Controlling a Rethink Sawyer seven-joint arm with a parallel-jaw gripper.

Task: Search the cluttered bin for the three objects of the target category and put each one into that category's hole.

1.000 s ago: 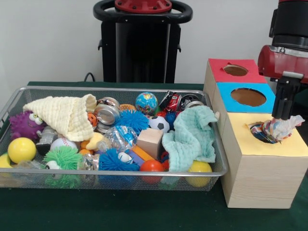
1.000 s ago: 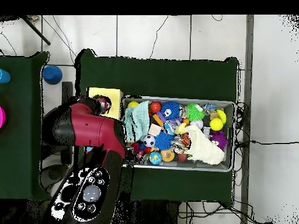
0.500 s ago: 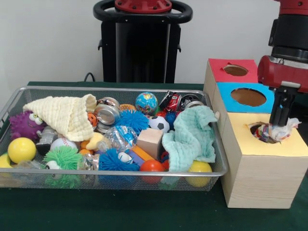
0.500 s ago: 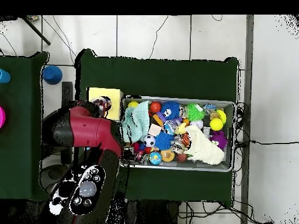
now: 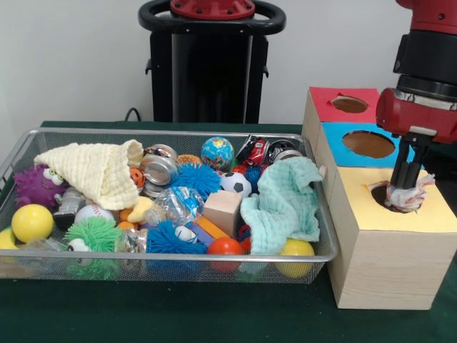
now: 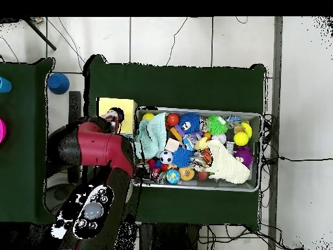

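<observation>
- The crumpled plastic wrapper [image 5: 407, 196] sits in the hole of the yellow-topped box [image 5: 385, 246], partly sunk, its upper folds poking above the rim.
- My tool [image 5: 403, 180] is closed on that wrapper, reaching down into the same hole.
- Behind the yellow-topped box stand the blue-topped box [image 5: 368, 145] and the red-topped box [image 5: 348, 104].
- Beside the yellow-topped box, the wire bin [image 5: 43, 266] rests on the table [image 5: 178, 314], its green cloth [image 5: 282, 204] nearest the box.
</observation>
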